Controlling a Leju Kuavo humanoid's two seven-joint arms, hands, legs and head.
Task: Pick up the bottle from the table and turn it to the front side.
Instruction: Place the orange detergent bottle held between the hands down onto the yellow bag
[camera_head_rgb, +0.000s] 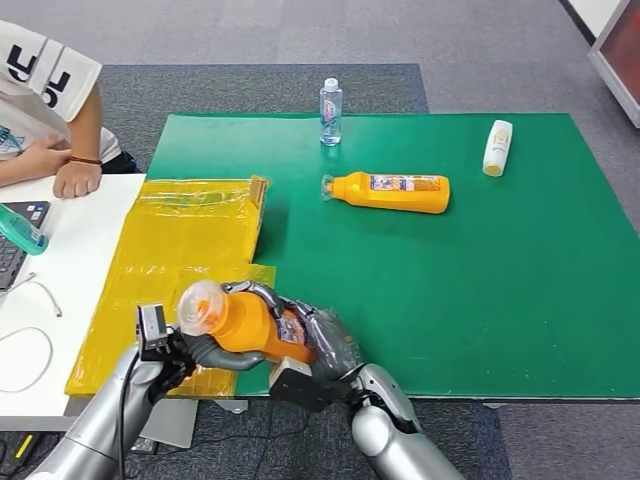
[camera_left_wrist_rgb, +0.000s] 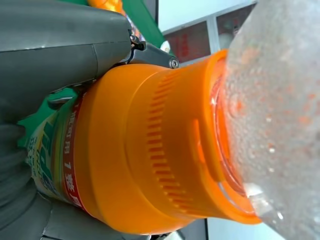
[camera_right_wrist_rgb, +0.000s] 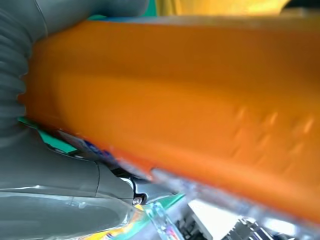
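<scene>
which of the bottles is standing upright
The small clear bottle at the table's far edge. Both orange bottles and the white one lie sideways.

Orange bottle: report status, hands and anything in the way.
Both hands on it: left hand at the neck, right hand on the body. Orange bottle held off the table, clear cap toward the camera. Nothing in the way.

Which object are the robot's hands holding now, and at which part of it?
Both hold one orange bottle: the left hand near its neck end, the right hand around its labelled body.
</scene>
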